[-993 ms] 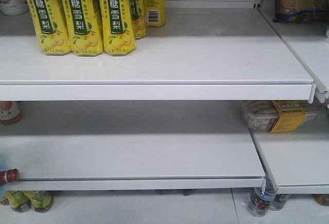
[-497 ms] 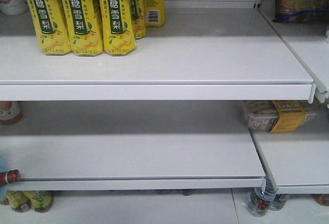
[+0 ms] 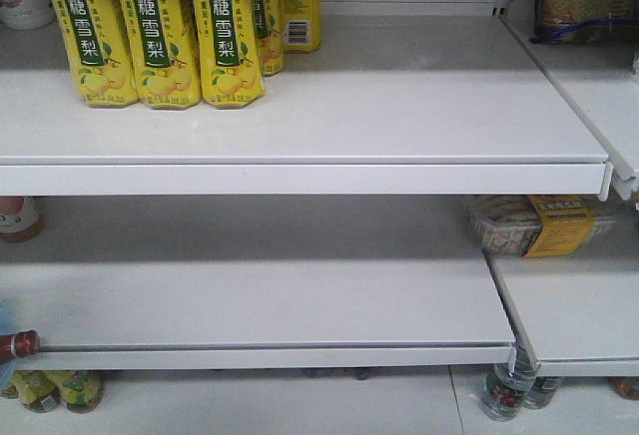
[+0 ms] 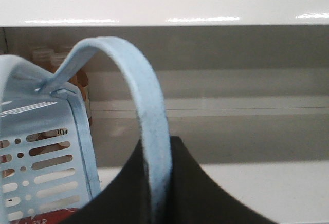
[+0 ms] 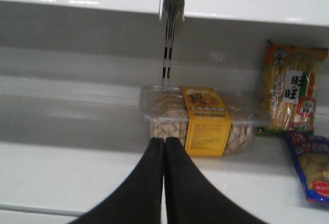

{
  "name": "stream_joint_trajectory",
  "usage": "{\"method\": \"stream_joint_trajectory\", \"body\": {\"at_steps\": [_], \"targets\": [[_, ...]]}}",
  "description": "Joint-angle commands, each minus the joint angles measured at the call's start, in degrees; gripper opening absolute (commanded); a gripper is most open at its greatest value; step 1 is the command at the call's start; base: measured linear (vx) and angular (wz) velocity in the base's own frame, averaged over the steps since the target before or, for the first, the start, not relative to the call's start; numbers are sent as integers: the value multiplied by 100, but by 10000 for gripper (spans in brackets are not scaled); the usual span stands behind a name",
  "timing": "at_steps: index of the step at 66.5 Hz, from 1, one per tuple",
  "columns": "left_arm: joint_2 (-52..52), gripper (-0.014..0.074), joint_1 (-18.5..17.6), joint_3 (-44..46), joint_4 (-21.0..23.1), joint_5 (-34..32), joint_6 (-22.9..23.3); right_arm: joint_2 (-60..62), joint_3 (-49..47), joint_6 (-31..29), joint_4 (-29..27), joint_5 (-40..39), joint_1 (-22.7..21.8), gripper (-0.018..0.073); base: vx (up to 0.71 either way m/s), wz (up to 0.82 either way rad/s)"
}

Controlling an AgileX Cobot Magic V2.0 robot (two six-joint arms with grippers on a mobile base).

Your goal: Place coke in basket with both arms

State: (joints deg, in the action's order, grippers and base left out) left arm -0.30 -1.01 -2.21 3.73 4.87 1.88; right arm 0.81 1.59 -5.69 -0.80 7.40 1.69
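Observation:
In the left wrist view, my left gripper (image 4: pixel 157 149) is shut on the pale blue swing handle (image 4: pixel 146 90) of the basket (image 4: pixel 31 126). The handle arches up from between the black fingers, and the basket's slotted side fills the lower left. A strip of red (image 4: pixel 38 217) shows low behind the slots; too little shows to tell whether it is the coke. In the right wrist view, my right gripper (image 5: pixel 164 142) is shut with nothing in it and points at a shelf. Neither gripper shows in the front view.
A clear biscuit box with a yellow label (image 5: pixel 203 121) lies just beyond the right gripper, with snack bags (image 5: pixel 290 93) to its right. Yellow drink cartons (image 3: pixel 150 31) stand on the white upper shelf (image 3: pixel 300 171). Bottles stand under the lower shelf (image 3: pixel 260 355).

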Motion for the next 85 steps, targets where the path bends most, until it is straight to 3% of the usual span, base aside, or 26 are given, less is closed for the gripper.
{"method": "stream_joint_trajectory", "body": {"at_steps": [1, 85], "targets": [[-124, -6, 7, 187, -237, -991, -188, 53, 50, -16, 114, -612, 3, -10, 0, 0], [-124, -6, 7, 208, -237, -993, -188, 53, 45, -40, 1, -618, 3, -10, 0, 0]]}}
